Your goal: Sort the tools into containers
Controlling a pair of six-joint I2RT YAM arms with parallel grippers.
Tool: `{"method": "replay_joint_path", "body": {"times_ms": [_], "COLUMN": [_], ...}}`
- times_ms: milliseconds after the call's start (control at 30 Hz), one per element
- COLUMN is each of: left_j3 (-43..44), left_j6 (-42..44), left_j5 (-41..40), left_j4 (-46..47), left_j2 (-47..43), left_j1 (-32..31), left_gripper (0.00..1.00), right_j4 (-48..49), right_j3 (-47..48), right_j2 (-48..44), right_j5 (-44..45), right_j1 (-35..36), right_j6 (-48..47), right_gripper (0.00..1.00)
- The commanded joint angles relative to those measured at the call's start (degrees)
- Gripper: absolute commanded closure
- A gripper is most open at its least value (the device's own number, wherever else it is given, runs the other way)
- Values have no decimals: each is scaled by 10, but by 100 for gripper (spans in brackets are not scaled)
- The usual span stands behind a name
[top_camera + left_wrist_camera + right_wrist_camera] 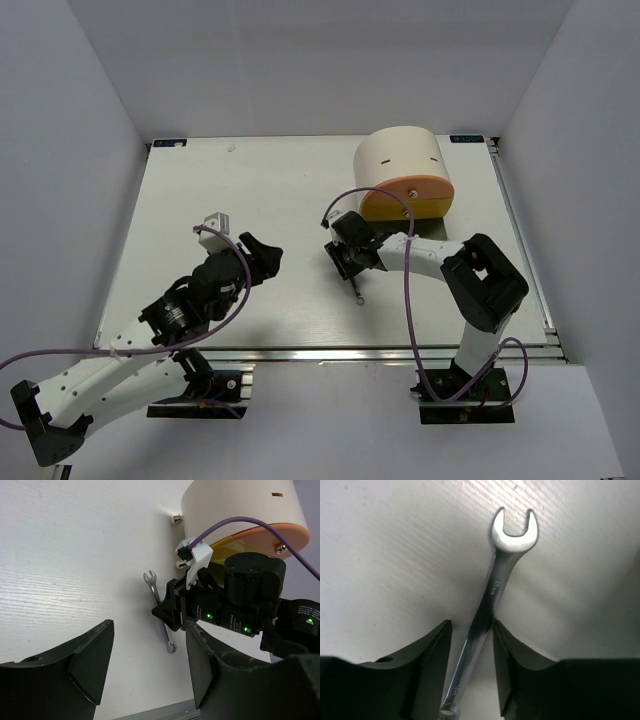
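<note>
**Wrench straddled by the right gripper, left gripper wide and empty**

Top external view: the silver wrench (pixel 357 292) lies flat on the white table (pixel 250 180), its ring end poking out at 5 o'clock from the right gripper (pixel 345 262), which sits low over its middle. The pale beige drum-shaped box (pixel 400 158) stands at 1 o'clock from that gripper, near it but apart, with its orange drawer front (pixel 405 200) facing the arms. The left gripper (pixel 265 255) is at 9 o'clock from the right one, with bare table between them. Bare table also runs toward 10 and 11 o'clock, up to the far edge; the box fills the 1 o'clock corner.

Left wrist view: the left gripper (pixel 149 630) has its fingers (pixel 90 665) spread wide with nothing between them. Toward 12 o'clock the wrench (pixel 155 587) crosses under the right gripper (pixel 175 611), open end far, ring end near. The box (pixel 235 510) rises at 1 o'clock, and a metal stud (pixel 281 548) shows on its drawer front (pixel 270 532).

Right wrist view: the wrench (pixel 492 590) runs slantwise between the fingers (pixel 432 670) of the right gripper (pixel 471 625), with the open end at 12 o'clock, past the tips. The jaws are drawn narrow about the shaft (a sliver of table shows at the left tip), and I cannot tell whether they pinch it. Bare table surrounds the open end.
</note>
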Motion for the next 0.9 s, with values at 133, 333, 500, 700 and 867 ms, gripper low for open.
{"method": "replay_joint_path", "body": {"times_ms": [133, 333, 500, 700, 867], "left_j3": [-5, -7, -6, -5, -7], "left_j6": [-6, -5, -4, -6, -7], "left_j5": [-22, -22, -22, -21, -20], "left_j4": [-11, -12, -10, -19, -19], "left_j2": [-21, -25, -25, -32, -36], "left_j1": [0, 0, 0, 0, 0], "left_gripper": [31, 31, 31, 31, 31], "right_j4": [-29, -41, -48, -30, -36], "right_j3": [-6, -12, -14, -18, -1], "right_j2": [39, 54, 55, -12, -54], "right_j5": [-25, -14, -28, -93, -127], "right_j1": [4, 4, 4, 4, 4], "right_j6": [10, -32, -62, -108, -120], "right_gripper": [76, 94, 100, 100, 100]}}
